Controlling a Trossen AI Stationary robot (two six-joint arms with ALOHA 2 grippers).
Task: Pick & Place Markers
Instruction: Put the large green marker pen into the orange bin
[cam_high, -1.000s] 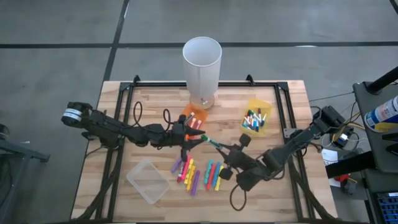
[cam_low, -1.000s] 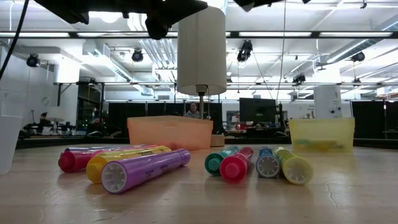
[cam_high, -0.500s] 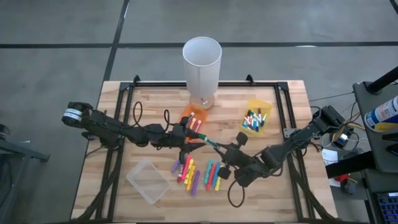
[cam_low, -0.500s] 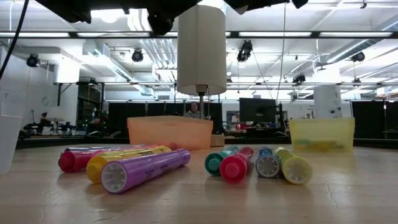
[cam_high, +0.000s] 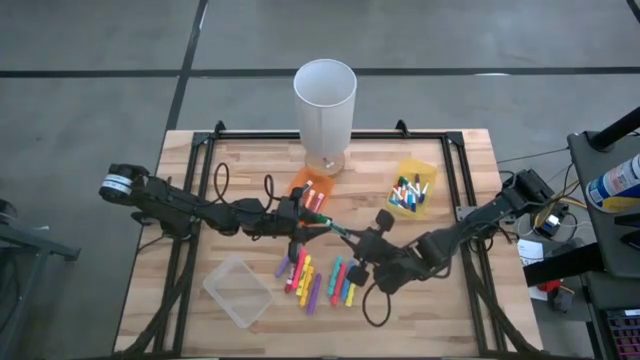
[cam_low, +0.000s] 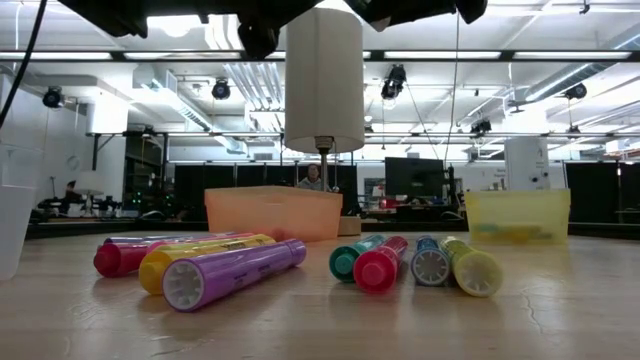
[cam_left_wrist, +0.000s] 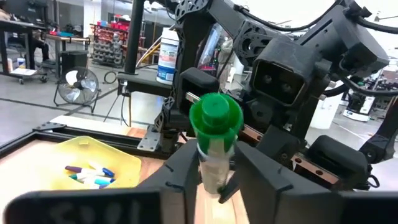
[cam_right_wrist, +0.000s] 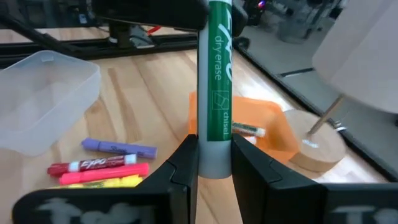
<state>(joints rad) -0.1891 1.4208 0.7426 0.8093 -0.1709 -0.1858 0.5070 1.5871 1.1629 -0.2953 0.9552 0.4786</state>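
A green dry-erase marker (cam_high: 330, 227) hangs in the air over the table's middle, between my two grippers. My left gripper (cam_high: 312, 223) reaches in from the table's left and is shut on the marker's end that bears the green cap (cam_left_wrist: 214, 115). My right gripper (cam_high: 347, 237) reaches in from the right and is shut on its other, pale end. Below them several markers (cam_high: 318, 280) in pink, yellow, purple, green and blue lie side by side on the wood. My left gripper pinches the marker's pale barrel (cam_left_wrist: 214, 169) just behind the green cap between its two fingers (cam_left_wrist: 185, 171). The fingers lie roughly level, from the table's left, along the marker. The marker is clear of the table. My right gripper pinches the marker's pale tail end (cam_right_wrist: 214, 163) between its two fingers (cam_right_wrist: 183, 168). It comes from the table's right, slanting slightly down, with the fingers along the marker. The green barrel (cam_right_wrist: 217, 74) runs away from the fingers to the left gripper.
An orange bin (cam_high: 312, 190) with a few markers stands just beyond the grippers, a yellow bin (cam_high: 412, 192) with several markers at the far right, and a clear bin (cam_high: 238, 290) at the near left. A tall white cylinder (cam_high: 325, 100) stands at the far edge.
My right gripper has gone toward the table's left with the green marker, bringing its cap end between the left gripper's fingers. The marker stays lifted clear. The markers on the table have not moved.
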